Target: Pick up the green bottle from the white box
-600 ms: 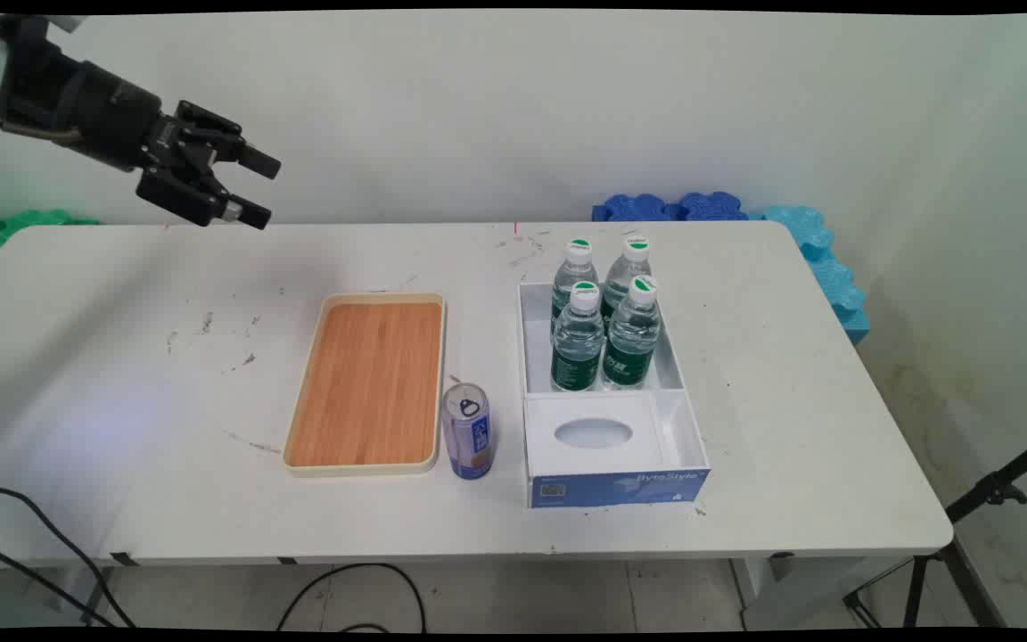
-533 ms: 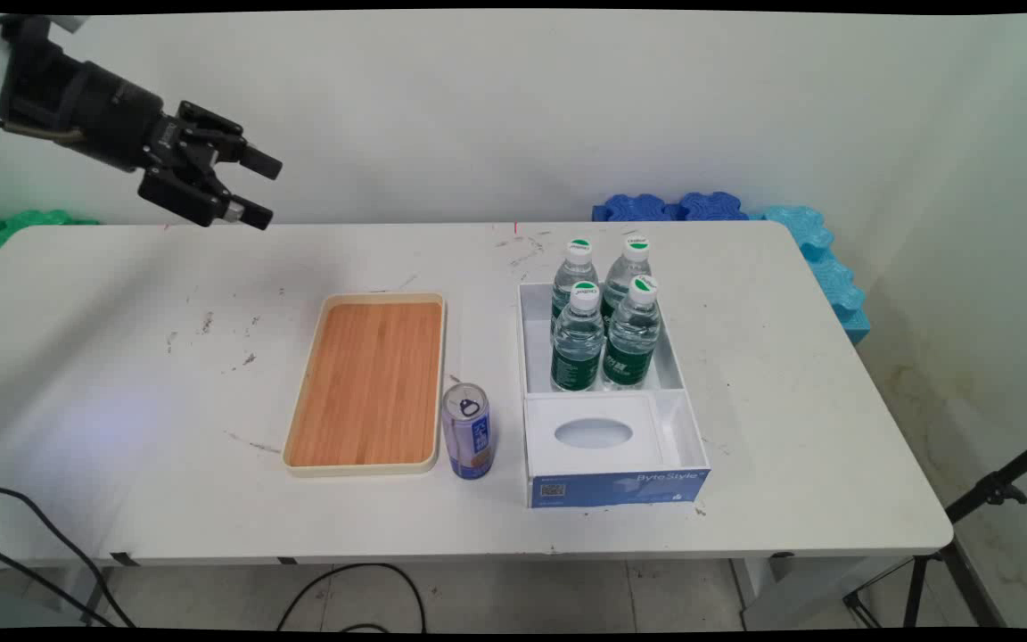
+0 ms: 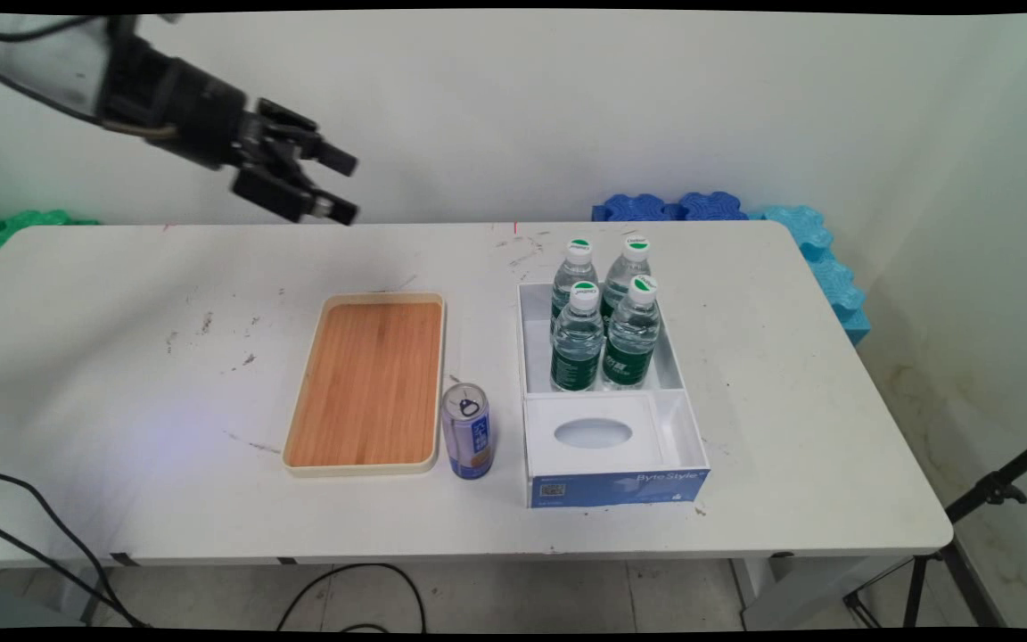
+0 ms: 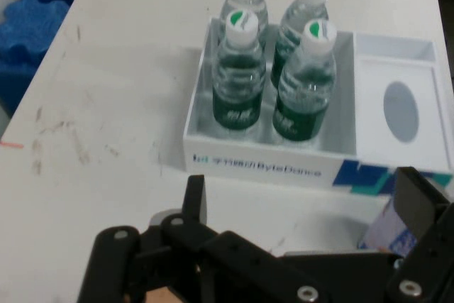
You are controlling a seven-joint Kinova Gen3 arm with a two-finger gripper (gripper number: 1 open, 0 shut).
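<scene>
My gripper [image 3: 349, 189] hangs open and empty above the table's far edge, left of centre. Nearest below it is a wooden tray with a cream rim [image 3: 307, 385]. A purple drink can [image 3: 467, 432] stands upright by the tray's near right corner. To the right, a white and blue box [image 3: 683, 419] holds several green-capped water bottles [image 3: 604, 325] in its far half. In the hand view the bottles [image 4: 273, 69] stand in the box [image 4: 262, 168] ahead of my gripper [image 4: 305, 200]; the can [image 4: 388, 230] peeks out behind the right finger [image 4: 417, 202].
Blue foam pieces [image 3: 745, 214] lie past the table's far right corner, and green ones [image 3: 5, 227] past the far left. Black cables [image 3: 50, 544] hang at the front left. A tripod leg [image 3: 995, 490] stands to the right of the table [image 3: 790, 446].
The gripper has swung to the right along the table's far edge, still open. Nothing on the table has moved.
</scene>
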